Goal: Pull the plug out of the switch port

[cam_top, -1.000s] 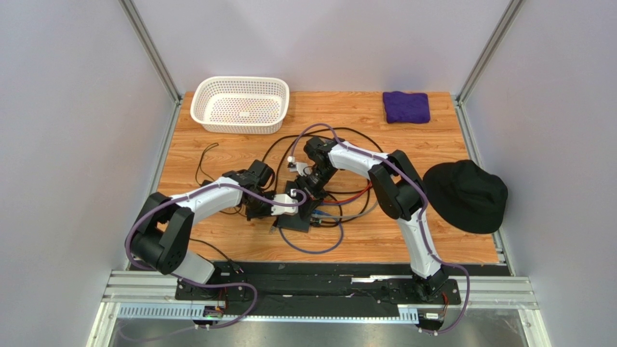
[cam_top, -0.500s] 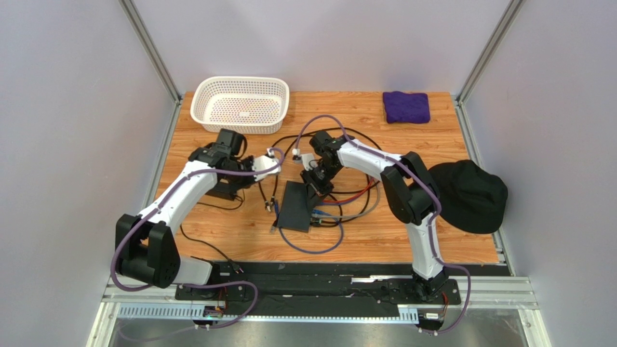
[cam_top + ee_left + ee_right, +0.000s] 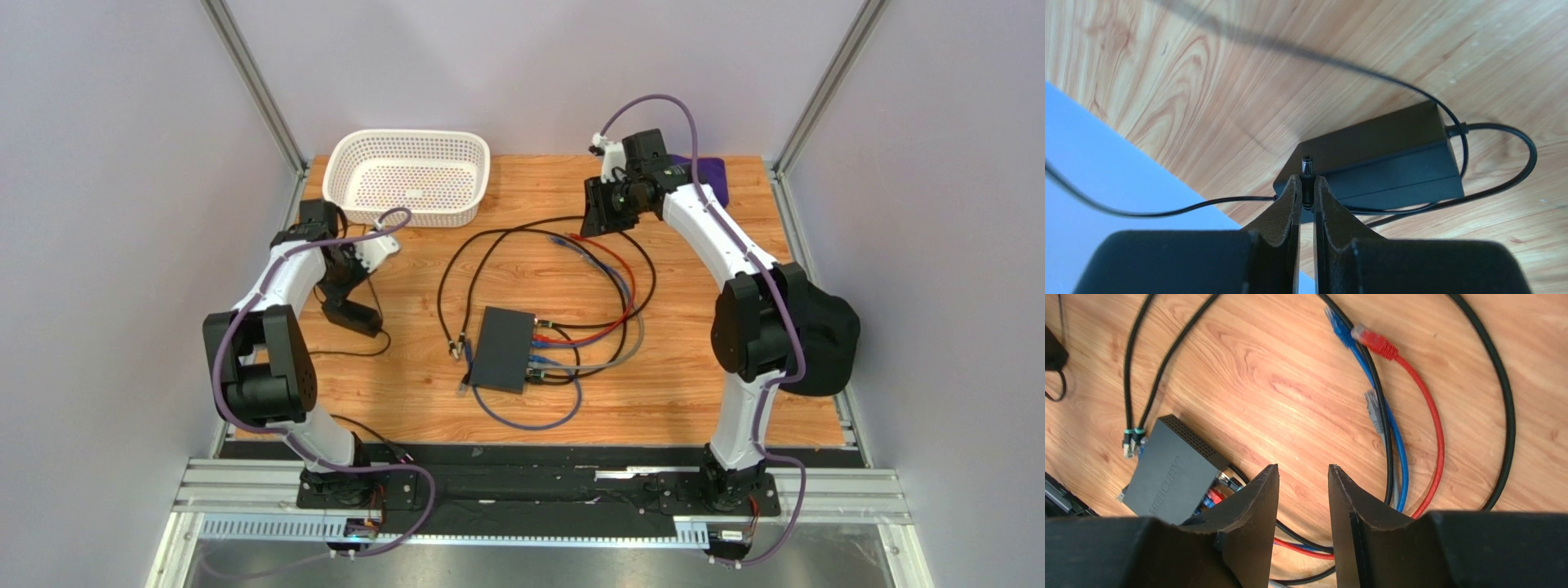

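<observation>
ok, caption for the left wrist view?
Left gripper pinches a small metal-tipped black plug above a black rectangular adapter brick on wood-grain tabletop.

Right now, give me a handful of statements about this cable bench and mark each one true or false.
1. The left gripper is shut on a small metal-tipped barrel plug. True.
2. The right gripper grips the red network cable. False: its jaws stand open and empty above the cable, which lies on the wooden table.
3. The flat matte-black switch sits inside the white perforated plastic basket. False: it lies on the table, apart from the basket.
4. The black rectangular power-adapter brick lies on the table close to the left gripper. True.
</observation>
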Robot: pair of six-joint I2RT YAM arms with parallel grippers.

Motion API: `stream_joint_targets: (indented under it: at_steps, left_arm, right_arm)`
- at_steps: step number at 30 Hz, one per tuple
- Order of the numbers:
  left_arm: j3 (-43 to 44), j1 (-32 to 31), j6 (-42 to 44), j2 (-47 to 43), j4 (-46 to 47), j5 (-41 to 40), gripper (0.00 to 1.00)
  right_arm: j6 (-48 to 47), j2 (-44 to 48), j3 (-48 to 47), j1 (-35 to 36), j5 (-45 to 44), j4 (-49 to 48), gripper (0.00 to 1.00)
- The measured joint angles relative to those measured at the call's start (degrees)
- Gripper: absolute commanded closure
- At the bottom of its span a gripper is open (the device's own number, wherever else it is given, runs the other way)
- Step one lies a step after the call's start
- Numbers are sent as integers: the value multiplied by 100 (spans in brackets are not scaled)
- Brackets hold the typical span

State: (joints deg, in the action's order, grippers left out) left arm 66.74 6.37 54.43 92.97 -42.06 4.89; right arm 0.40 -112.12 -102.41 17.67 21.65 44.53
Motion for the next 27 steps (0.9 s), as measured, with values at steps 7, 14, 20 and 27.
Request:
stream_joint_targets:
  at_steps: [7, 14, 20, 27]
  left_arm:
    - [251, -151, -170, -280, -339, 1113, 1]
    - [933, -979, -1744, -1078, -155, 2697, 1]
    - [1327, -1165, -4837, -901, 1049, 3862, 6]
    - [739, -1484, -5639, -9, 955, 3239, 19]
  right_arm:
    - [-192, 68, 372, 127, -70, 157, 45]
    - [-748, 887, 1182, 175, 66, 262, 0]
    - [-1283, 1322, 1838, 179, 505, 243, 10]
    - [-1989, 1276, 2037, 297, 754, -92, 30]
